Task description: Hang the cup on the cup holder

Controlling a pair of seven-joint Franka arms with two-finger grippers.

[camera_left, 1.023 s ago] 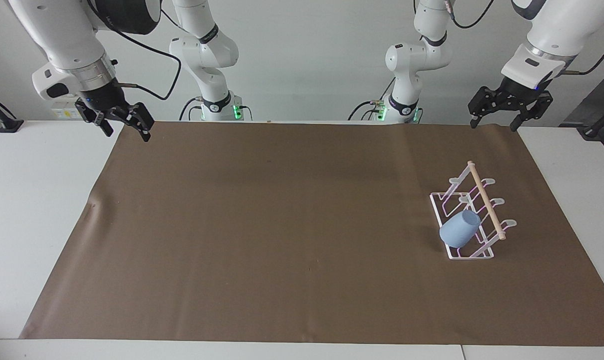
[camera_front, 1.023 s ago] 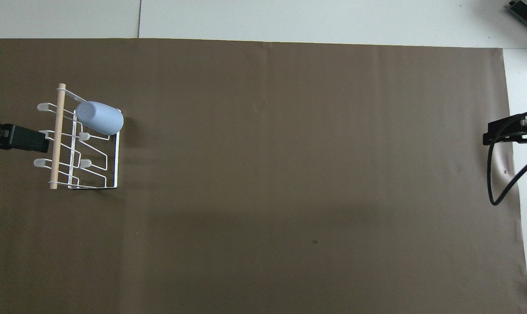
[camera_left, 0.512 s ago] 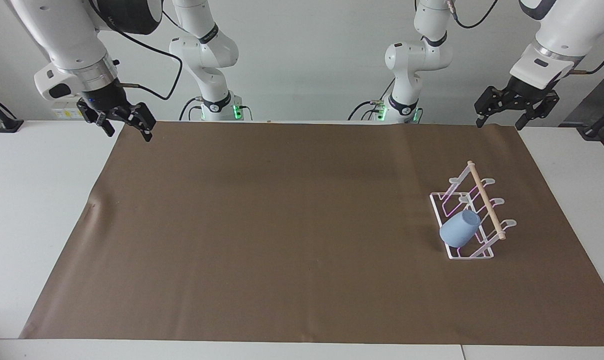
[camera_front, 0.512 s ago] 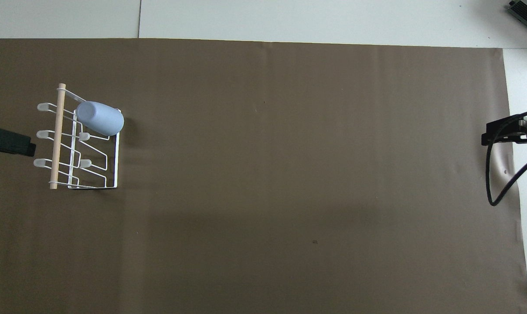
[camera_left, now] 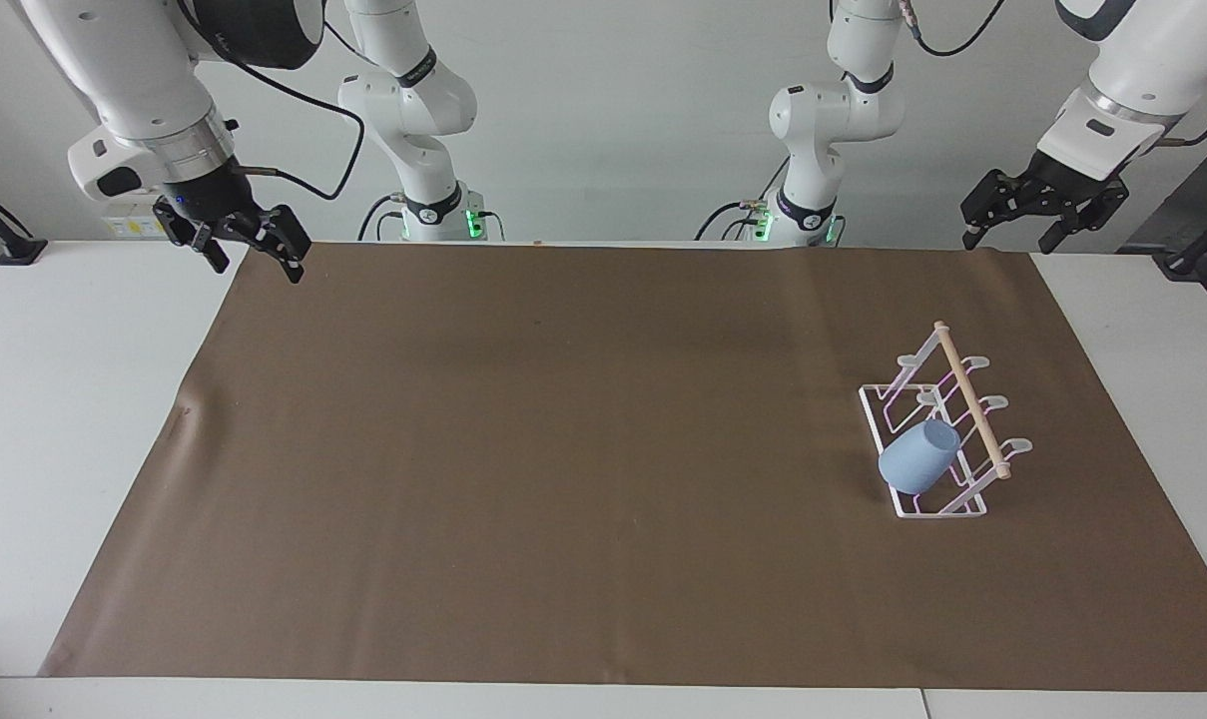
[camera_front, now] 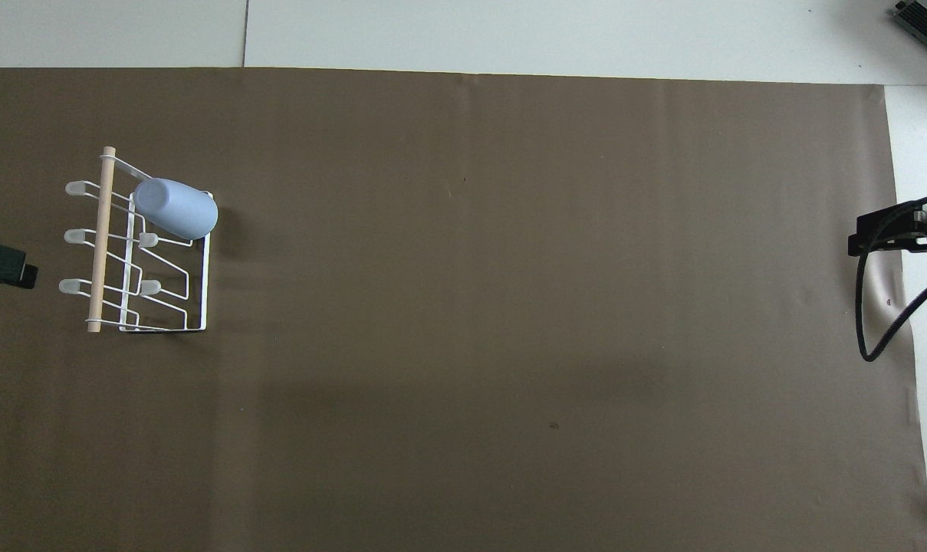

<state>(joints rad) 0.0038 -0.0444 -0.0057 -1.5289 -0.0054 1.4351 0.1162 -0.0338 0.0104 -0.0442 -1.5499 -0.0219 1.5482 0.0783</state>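
A matt, light-blue plastic cup (camera_left: 917, 457) rests tilted on a cup holder (camera_left: 937, 504) of thin white-coated wire, topped by a pale, unvarnished wooden rod (camera_left: 972, 401). Beneath them lies a flat brown paper-like sheet (camera_left: 563, 449), dull and smooth apart from faint creases near its edge toward the right arm's end, spread over a smooth white table (camera_left: 54, 399). The arms' glossy white plastic shells give way to brushed metal collars and matt black parts at the left end effector (camera_left: 1044, 212) and right end effector (camera_left: 249, 252), with black rubbery cables trailing.
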